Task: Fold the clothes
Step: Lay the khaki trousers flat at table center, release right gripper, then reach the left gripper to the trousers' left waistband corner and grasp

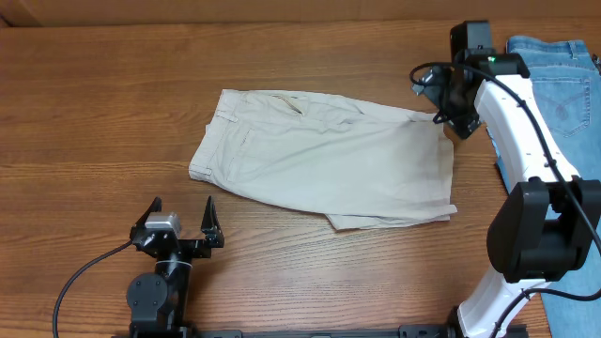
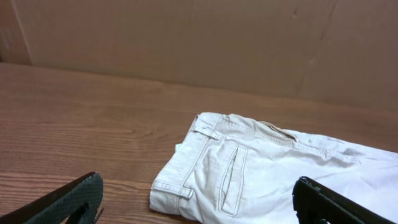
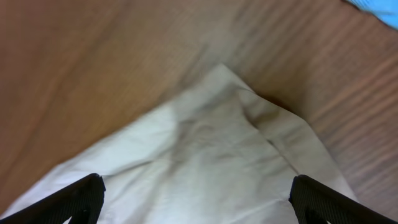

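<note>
Trousers [image 1: 324, 169] folded, underlayer hidden; jeans [image 1: 563, 75] cut off; left pincer [image 1: 183, 208], right pincer [image 3: 196, 199] wide, empty.

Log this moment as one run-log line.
trousers: doubled over, flat on table | left gripper: open, clear of cloth | right gripper: open over trousers' far right corner | jeans: apart

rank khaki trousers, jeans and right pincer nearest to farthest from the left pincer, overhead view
1. khaki trousers, just ahead of the left pincer
2. right pincer, at the trousers' far right corner
3. jeans, far right edge of view
</note>
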You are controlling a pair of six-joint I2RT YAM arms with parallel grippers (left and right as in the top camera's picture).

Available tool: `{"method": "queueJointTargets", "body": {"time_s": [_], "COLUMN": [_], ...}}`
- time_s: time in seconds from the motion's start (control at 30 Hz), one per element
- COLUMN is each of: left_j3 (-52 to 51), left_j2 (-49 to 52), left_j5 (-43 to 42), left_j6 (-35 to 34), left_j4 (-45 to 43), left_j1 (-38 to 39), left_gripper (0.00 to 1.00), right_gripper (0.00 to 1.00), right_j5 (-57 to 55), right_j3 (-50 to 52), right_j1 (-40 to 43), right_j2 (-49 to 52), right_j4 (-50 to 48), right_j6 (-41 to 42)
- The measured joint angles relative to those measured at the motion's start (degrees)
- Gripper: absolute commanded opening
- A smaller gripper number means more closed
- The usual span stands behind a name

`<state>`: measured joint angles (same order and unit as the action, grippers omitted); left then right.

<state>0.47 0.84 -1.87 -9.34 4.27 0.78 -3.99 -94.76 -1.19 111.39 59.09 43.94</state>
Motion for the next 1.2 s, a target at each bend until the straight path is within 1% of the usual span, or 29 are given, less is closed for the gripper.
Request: {"method": "queueJointTargets", "body": {"time_s": [0.13, 0.23, 0.47, 0.6, 0.73, 0.8, 0.87, 1.0, 1.03, 1.1, 1.13, 1.2], "left_j3": [0.00, 0.00, 0.00, 0.79, 6.45, 11.98, 19.54, 38.45, 41.81, 51.60, 56.87, 64.28], "left_j2": [0.02, 0.00, 0.00, 0.57, 5.99, 11.37, 19.08, 39.45, 43.50, 54.71, 60.70, 70.27], "left_j5": [0.00, -0.39, -6.82, -9.92, -11.47, -11.67, -11.69, -11.89, -12.11, -13.42, -14.45, -15.87], "left_j6": [-0.02, -0.02, -0.20, -0.17, 0.61, 2.14, 4.20, 10.36, 11.34, 13.49, 14.27, 15.21], "left_j4": [-0.94, -4.63, -13.05, -12.26, -9.57, -5.95, -0.81, 12.20, 14.51, 21.90, 24.22, 26.62], "left_j1": [0.00, 0.00, 0.00, 0.00, 0.00, 0.00, 0.00, 0.00, 0.00, 0.00, 0.00, 0.00], "left_gripper": [1.00, 1.00, 1.00, 1.00, 1.00, 1.00, 1.00, 1.00, 1.00, 1.00, 1.00, 1.00], "right_gripper": [1.00, 1.00, 1.00, 1.00, 1.00, 1.00, 1.00, 1.00, 1.00, 1.00, 1.00, 1.00], "right_j5": [-0.90, -1.25, -1.42, -1.42, -1.46, -1.53, -1.60, -1.60, -1.55, -1.57, -1.57, -1.60], "right_j3": [1.73, 1.77, 1.77, 1.77, 1.77, 1.77, 1.77, 1.79, 1.79, 1.79, 1.79, 1.79], "right_j1": [0.35, 0.74, 0.79, 0.79, 0.79, 0.79, 0.79, 0.79, 0.81, 0.79, 0.79, 0.79], "right_j2": [0.02, 0.02, 0.02, 0.02, 0.02, 0.02, 0.02, 0.02, 0.02, 0.02, 0.02, 0.02], "right_j4": [0.04, -1.03, -2.97, -2.97, -2.93, -2.97, -3.08, -3.02, -3.02, -2.97, -2.99, -2.97], "right_j6": [0.22, 0.35, 0.42, 0.42, 0.44, 0.44, 0.44, 0.46, 0.44, 0.46, 0.44, 0.48]}}
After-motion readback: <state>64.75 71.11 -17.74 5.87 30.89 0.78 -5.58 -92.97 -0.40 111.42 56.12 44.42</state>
